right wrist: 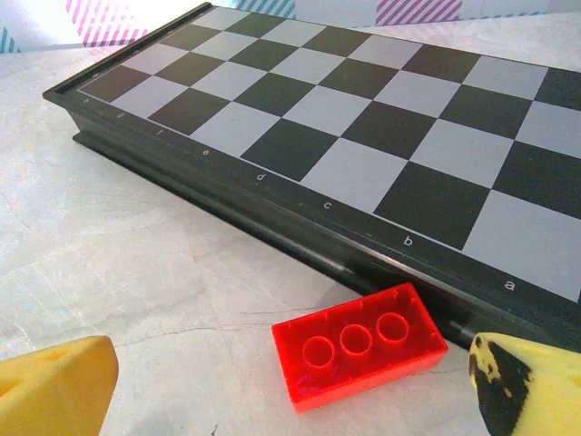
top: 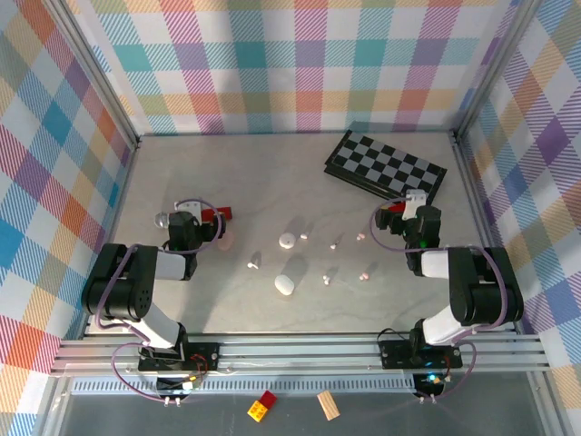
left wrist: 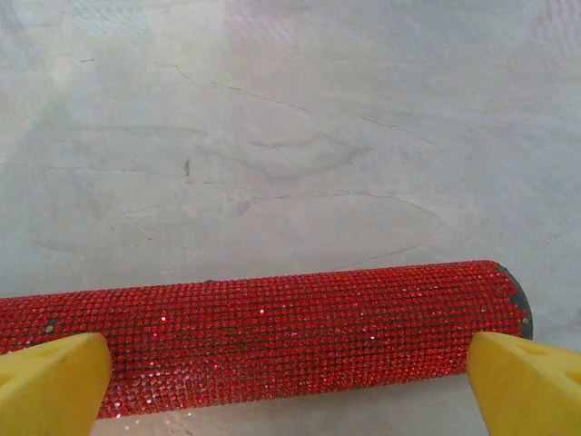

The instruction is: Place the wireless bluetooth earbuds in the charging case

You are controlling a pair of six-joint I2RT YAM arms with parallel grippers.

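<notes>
Currently your left gripper (top: 195, 221) sits well to the left of the chessboard (top: 386, 166). In its wrist view the yellow fingertips (left wrist: 50, 386) stand spread wide. A red glitter-covered cylinder (left wrist: 272, 331) lies crosswise on the table (top: 245, 182) just past them. The jaws look unclamped, though you cannot judge from here whether a tip touches the cylinder.

Your right gripper (top: 410, 207) hangs just below the chessboard's near edge. Its jaws are also spread wide and hold nothing. In its wrist view a red brick (right wrist: 359, 354) lies flat, hollow underside up, just beside the chessboard's dark rim.

The wireless bluetooth earbuds (top: 324, 280) lie loose on the table, scattered below and to the left of the chessboard. About six pale specks can be counted, none of them in a case.

A white charging case (top: 287, 283) lies among them, farther from the chessboard than most of the buds. A smaller white case (top: 287, 241) lies closer to the chessboard. Both are too small overhead to tell whether their lids are up.
</notes>
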